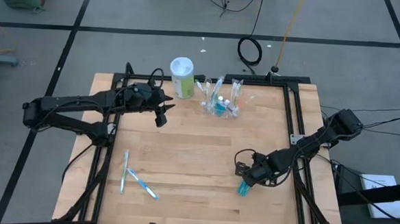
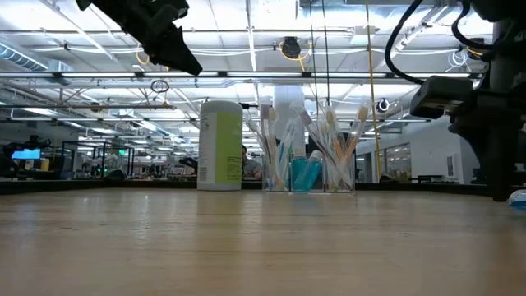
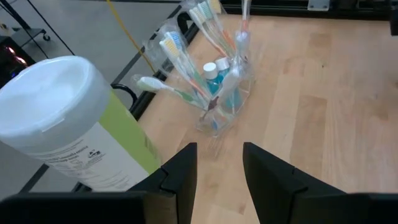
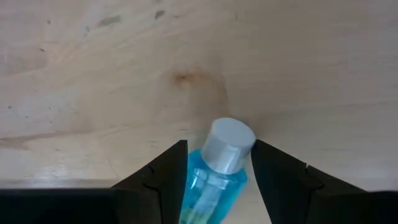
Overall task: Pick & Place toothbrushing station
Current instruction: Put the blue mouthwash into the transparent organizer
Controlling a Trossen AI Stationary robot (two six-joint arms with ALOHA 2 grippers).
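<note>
While the left gripper point(image 1: 163, 113) hangs parted and empty by the green canister point(image 1: 182, 77), short of the clear cup point(image 1: 221, 105), the right gripper point(image 1: 243, 181) straddles a teal bottle point(image 4: 214, 172) lying near-right on the table point(image 1: 198, 153), cap pointing forward between the fingers; whether it is clamped cannot be told.

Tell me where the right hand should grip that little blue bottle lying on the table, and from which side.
Grip the blue bottle across its clear blue body just below the grey cap, coming straight down from above. It lies on its side on the wooden table, so its flanks are exposed. The right hand is already open astride it, one finger on each side.
</note>
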